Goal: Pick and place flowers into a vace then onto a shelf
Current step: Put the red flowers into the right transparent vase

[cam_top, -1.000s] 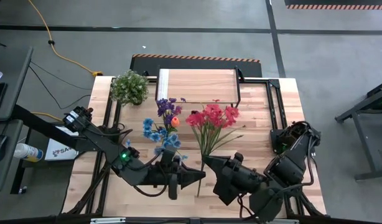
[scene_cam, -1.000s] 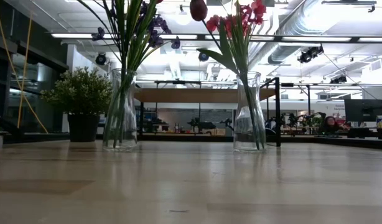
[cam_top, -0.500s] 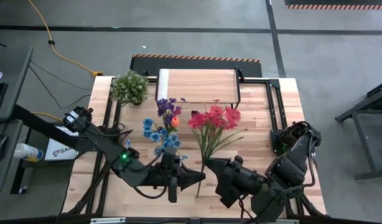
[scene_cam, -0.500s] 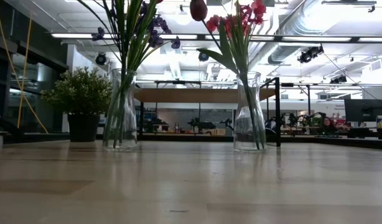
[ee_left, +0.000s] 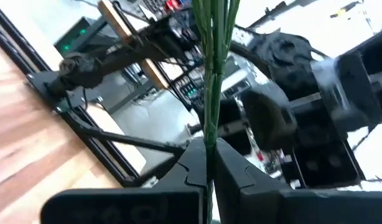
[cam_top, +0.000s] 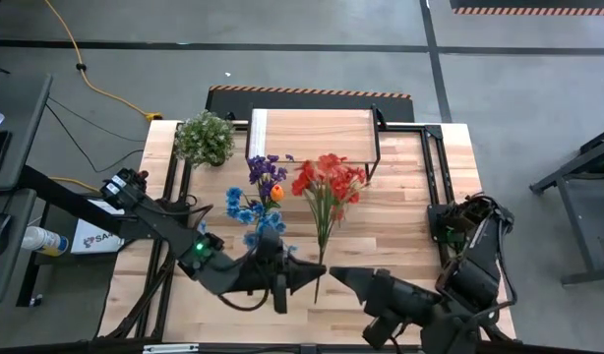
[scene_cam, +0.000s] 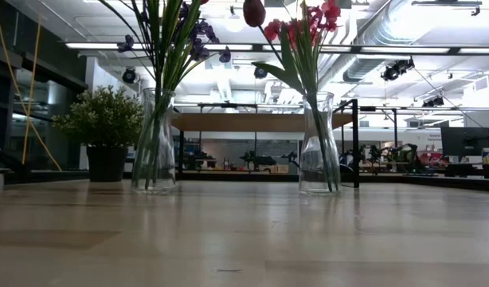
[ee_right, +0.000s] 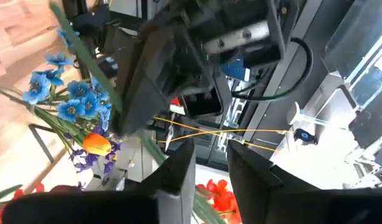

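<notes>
- High view first: on the side of the table farthest from the shelf (cam_top: 312,133), we see the left gripper (cam_top: 310,278) clamped on the stem ends of the red flowers (cam_top: 327,182). Their blooms lean toward the shelf.
- Just beside it, the right gripper (cam_top: 341,276) has its fingers parted and holds nothing.
- We judge that a single pinch low on long stems may let the bunch swing or slip. The red blooms could also snag the blue and purple flowers (cam_top: 258,197) close beside them.
- In the low view, one glass vase (scene_cam: 155,151) in front of the shelf holds green stems with purple blooms.
- A second glass vase (scene_cam: 318,151), also in front of the shelf, holds stems with red and maroon blooms.
- Both vases look top-heavy to us, so lifting either one onto the shelf could tip it.
- The potted plant (scene_cam: 105,127) stands beside the shelf.
</notes>
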